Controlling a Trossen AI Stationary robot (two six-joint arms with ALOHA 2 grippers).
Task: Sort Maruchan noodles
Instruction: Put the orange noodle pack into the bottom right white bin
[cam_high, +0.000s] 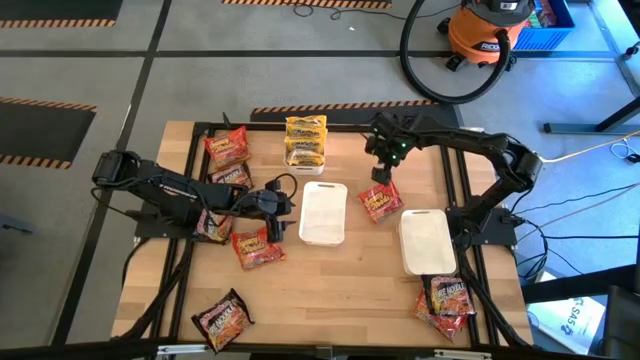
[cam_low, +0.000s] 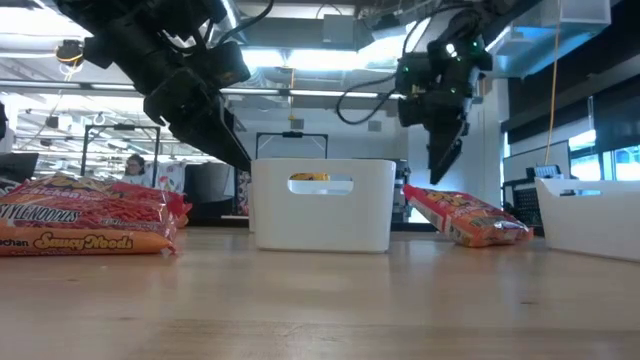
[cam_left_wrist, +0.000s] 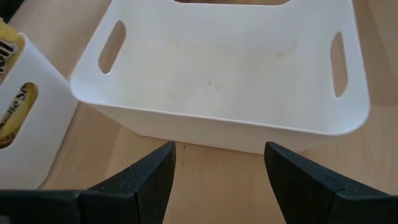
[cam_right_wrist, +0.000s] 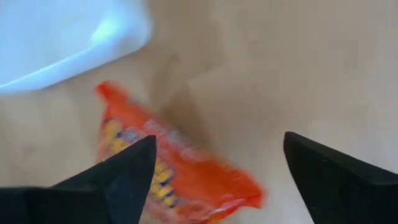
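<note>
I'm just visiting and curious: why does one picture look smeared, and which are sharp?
Right wrist view: the orange noodle packet is motion-blurred, with a soft shadow on the wood beside it. Left wrist view: the empty white bin is crisp and evenly lit. Low view: ceiling lights glare behind the dark arms.

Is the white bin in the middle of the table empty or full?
Empty. The left wrist view looks into the middle white bin and shows only its bare floor, no packets.
</note>
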